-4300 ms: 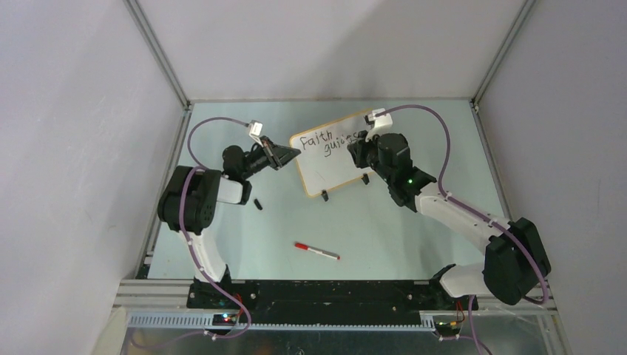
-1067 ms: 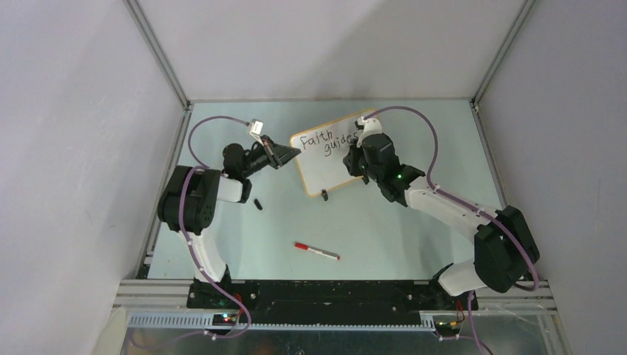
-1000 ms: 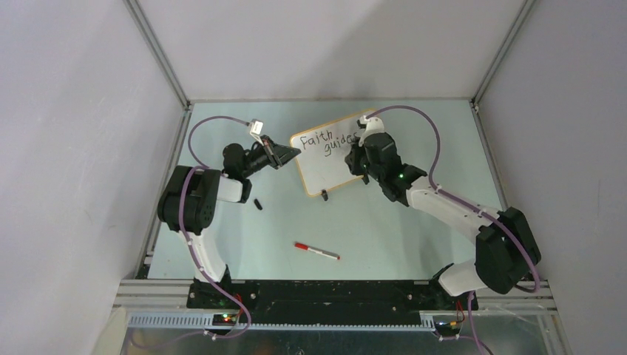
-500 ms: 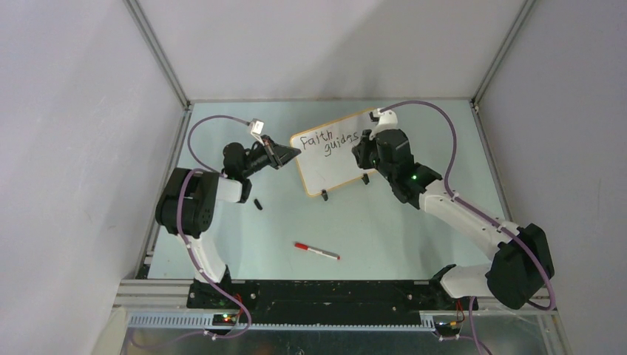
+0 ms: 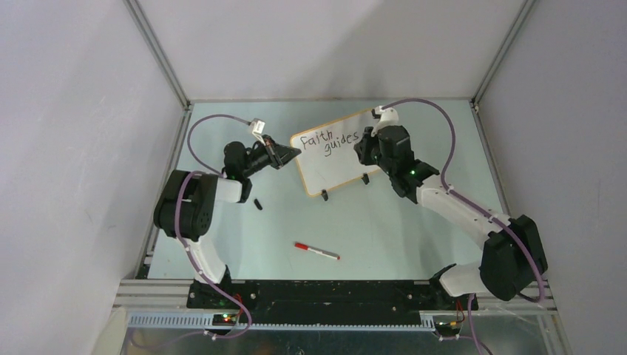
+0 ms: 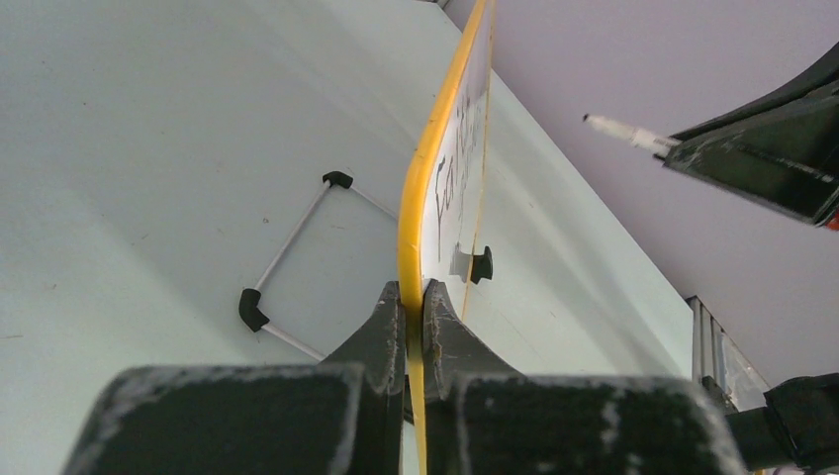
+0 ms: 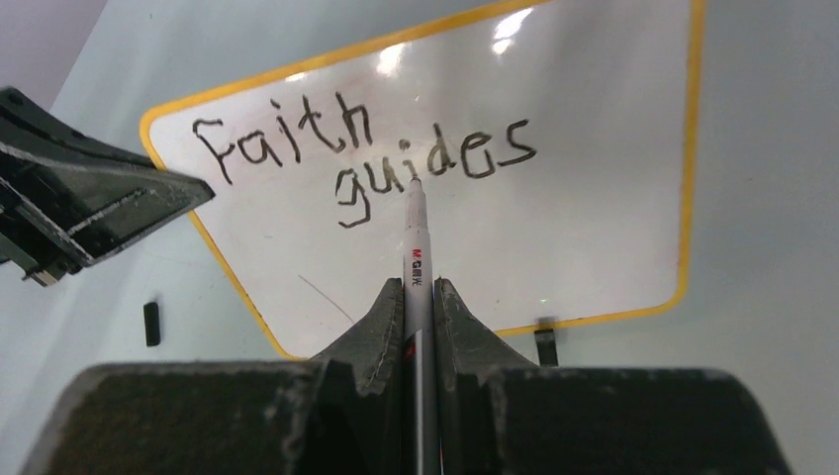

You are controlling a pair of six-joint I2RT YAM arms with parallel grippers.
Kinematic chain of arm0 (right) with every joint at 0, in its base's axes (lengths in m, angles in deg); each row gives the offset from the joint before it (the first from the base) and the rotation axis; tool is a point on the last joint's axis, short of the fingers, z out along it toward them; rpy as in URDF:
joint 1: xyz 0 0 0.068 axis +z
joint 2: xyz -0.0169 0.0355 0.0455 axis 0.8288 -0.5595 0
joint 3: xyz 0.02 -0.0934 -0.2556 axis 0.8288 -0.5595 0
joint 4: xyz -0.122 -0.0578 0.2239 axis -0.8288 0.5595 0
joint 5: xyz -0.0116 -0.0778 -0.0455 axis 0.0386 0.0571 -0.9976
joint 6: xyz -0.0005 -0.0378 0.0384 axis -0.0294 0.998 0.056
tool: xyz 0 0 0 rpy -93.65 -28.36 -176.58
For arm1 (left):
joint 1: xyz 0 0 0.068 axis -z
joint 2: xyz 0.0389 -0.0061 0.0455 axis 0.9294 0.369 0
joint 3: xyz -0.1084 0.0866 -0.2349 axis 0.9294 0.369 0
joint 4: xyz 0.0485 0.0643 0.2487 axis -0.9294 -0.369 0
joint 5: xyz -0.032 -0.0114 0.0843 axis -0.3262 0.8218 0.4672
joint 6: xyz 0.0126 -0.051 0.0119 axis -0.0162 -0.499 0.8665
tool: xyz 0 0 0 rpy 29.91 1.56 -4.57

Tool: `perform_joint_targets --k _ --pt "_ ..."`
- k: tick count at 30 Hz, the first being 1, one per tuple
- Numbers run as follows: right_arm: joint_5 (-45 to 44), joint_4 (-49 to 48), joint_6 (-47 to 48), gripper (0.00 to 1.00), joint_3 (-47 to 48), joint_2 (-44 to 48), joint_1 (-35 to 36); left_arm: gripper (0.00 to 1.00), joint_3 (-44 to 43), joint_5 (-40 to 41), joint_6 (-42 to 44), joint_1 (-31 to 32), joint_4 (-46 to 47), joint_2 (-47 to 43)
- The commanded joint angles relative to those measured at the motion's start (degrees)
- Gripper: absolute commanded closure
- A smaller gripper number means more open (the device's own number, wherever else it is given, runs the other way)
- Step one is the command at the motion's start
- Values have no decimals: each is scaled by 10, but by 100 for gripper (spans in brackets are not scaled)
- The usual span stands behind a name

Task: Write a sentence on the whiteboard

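Observation:
The whiteboard (image 5: 336, 168) stands tilted on the table, with an orange frame. Black lettering (image 5: 329, 142) on it reads "faith" over "guides" in two staggered lines; no third line shows. My left gripper (image 5: 290, 154) is shut on the board's left edge, seen edge-on in the left wrist view (image 6: 414, 297). My right gripper (image 5: 365, 151) is shut on a white marker (image 7: 417, 247). Its tip points at the board (image 7: 594, 228) just under "guides" (image 7: 435, 163). In the left wrist view the marker tip (image 6: 623, 132) is off the board's face (image 6: 465, 188).
A red-capped marker (image 5: 316, 251) lies on the table in front. A small black cap (image 5: 258, 204) lies near the left arm. The board has two black clip feet (image 5: 324, 195) and a wire stand (image 6: 292, 247) behind it. Grey walls enclose the table.
The right gripper with the marker shifted and turned a little at the board's right side. The left gripper kept its hold.

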State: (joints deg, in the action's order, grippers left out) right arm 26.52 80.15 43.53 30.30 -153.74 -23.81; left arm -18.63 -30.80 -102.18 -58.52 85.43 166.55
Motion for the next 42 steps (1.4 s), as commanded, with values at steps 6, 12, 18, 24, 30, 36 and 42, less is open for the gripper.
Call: perform_joint_targets --k 6,12,18,24,30,36,42 --pt "52 -45 1 100 -7 -44 19 100 -20 49 103 18 -79 -18" --pt "49 -42 -2 100 -7 -62 30 100 -25 47 103 18 -85 -17" --pt "36 -31 1 100 -7 -73 37 100 -22 47 99 19 -80 -17" --pt "12 -31 9 100 -7 -83 44 100 -19 46 96 18 -76 -18" --pt "8 -35 8 100 -7 -92 43 100 -1 52 83 7 -43 -24" --pt "12 -41 7 100 -7 -95 44 100 30 40 40 -12 28 -19" --pt "15 -43 6 100 -7 -94 44 100 24 31 39 -13 22 -15"
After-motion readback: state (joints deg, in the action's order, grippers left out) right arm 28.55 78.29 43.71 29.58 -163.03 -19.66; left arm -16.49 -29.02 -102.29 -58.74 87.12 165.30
